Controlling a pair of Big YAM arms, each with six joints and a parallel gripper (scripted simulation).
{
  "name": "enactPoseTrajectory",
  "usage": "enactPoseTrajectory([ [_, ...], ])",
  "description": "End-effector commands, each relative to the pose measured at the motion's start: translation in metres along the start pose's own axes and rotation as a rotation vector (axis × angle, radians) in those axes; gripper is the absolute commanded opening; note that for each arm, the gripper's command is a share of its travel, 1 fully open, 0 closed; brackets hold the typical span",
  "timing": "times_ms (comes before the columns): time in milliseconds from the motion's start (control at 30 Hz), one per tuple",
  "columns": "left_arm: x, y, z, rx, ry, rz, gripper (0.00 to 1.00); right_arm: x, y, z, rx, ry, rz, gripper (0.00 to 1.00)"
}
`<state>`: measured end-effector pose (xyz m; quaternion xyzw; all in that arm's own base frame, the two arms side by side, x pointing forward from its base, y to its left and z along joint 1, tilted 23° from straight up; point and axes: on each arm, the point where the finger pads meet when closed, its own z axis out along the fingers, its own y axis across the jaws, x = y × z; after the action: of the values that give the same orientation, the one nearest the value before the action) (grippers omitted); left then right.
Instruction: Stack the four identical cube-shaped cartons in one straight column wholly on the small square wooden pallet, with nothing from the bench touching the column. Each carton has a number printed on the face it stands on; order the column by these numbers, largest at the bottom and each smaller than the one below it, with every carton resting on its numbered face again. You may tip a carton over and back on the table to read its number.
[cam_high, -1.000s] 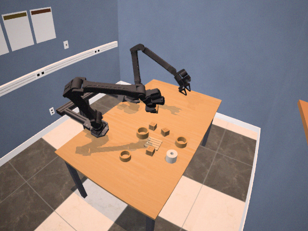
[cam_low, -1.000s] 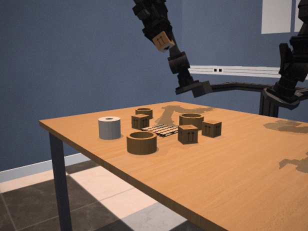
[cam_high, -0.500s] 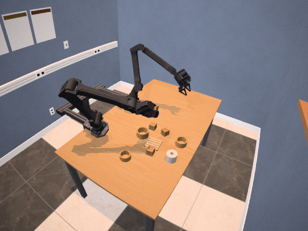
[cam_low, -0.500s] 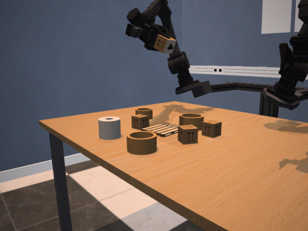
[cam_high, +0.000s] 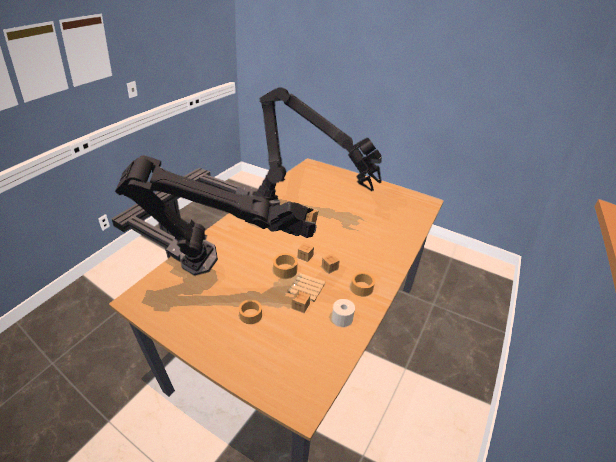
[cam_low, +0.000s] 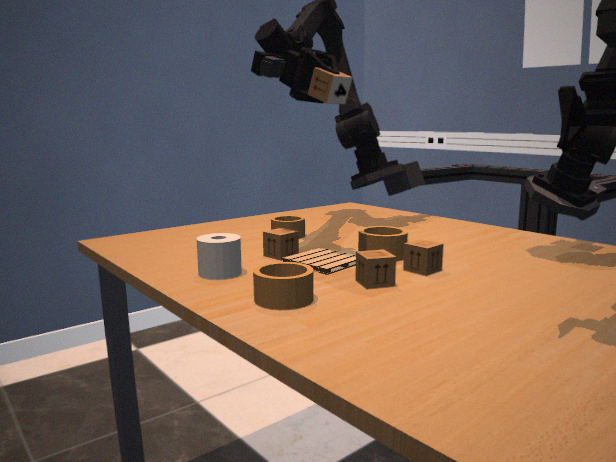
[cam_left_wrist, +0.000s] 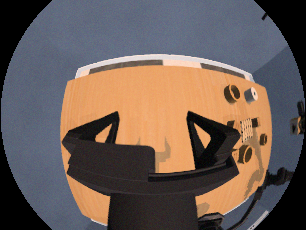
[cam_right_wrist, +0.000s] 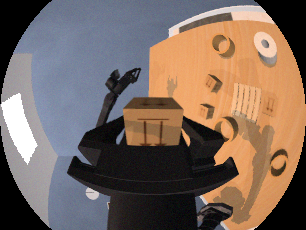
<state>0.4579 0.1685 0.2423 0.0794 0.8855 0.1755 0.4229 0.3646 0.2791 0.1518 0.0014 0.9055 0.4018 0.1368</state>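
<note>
R grip (cam_high: 312, 226) (cam_low: 320, 80) (cam_right_wrist: 153, 132) has 1 carton (cam_high: 312, 215) (cam_low: 330, 86) (cam_right_wrist: 153, 125) clamped up in the air, face w/ "4" showing. L grip (cam_high: 371, 181) (cam_left_wrist: 153, 117) wide, nothing in it. Pallet (cam_high: 307, 286) (cam_low: 321, 259) (cam_left_wrist: 246, 129) (cam_right_wrist: 246, 102) bare, 0 of 4 stacked. Other 3 cartons on table, nos. hidden; left: read those, order, stack all 4.

Cartons: four are showing, with one carton (cam_high: 312, 215) (cam_low: 330, 86) (cam_right_wrist: 153, 122) being up off the table (cam_high: 250, 370) (cam_low: 400, 350) (cam_left_wrist: 100, 110) (cam_right_wrist: 175, 60) and three cartons (cam_high: 305, 252) (cam_high: 330, 263) (cam_high: 300, 301) (cam_low: 281, 243) (cam_low: 375, 270) (cam_low: 423, 257) sitting on it. Brown rings (cam_high: 285, 273) (cam_high: 362, 290) (cam_high: 250, 318) (cam_low: 283, 295): three are standing there. White cylinder (cam_high: 343, 316) (cam_low: 219, 260): one is standing. Slatted pallet (cam_high: 310, 285) (cam_low: 322, 260) (cam_left_wrist: 246, 129) (cam_right_wrist: 246, 102): one is lying flat. Arms: two are showing, one left arm (cam_high: 270, 135) and one right arm (cam_high: 172, 180), each carrying one gripper, making two grippers. Wall sheets (cam_high: 37, 65) (cam_high: 86, 52): three are hanging in the top view, the third being cut off by the edge. Numbered faces: one is showing, reading 4.
</note>
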Motion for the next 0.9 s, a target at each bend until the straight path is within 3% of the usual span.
enactPoseTrajectory([
  [0,-0.005,0.005,-0.003,-0.011,-0.010,-0.011,1.00,-0.010,0.018,-0.009,-0.037,-0.037,-0.024,0.50],
  [133,-0.005,0.005,-0.003,-0.011,-0.010,-0.011,1.00,-0.016,0.036,-0.013,-0.039,-0.029,-0.020,0.50],
  [533,-0.004,0.012,-0.001,-0.025,-0.015,-0.041,1.00,-0.019,0.037,-0.013,-0.045,-0.038,-0.029,0.50],
  [633,0.001,-0.017,0.012,0.026,-0.019,-0.113,1.00,-0.019,0.037,-0.013,-0.045,-0.038,-0.029,0.50],
  [700,-0.008,-0.032,0.021,0.058,-0.061,-0.204,1.00,-0.012,0.018,-0.007,-0.021,-0.020,-0.008,0.50],
  [867,-0.032,-0.092,0.044,0.205,-0.171,-0.400,1.00,-0.012,0.018,-0.007,-0.021,-0.020,-0.008,0.50],
])
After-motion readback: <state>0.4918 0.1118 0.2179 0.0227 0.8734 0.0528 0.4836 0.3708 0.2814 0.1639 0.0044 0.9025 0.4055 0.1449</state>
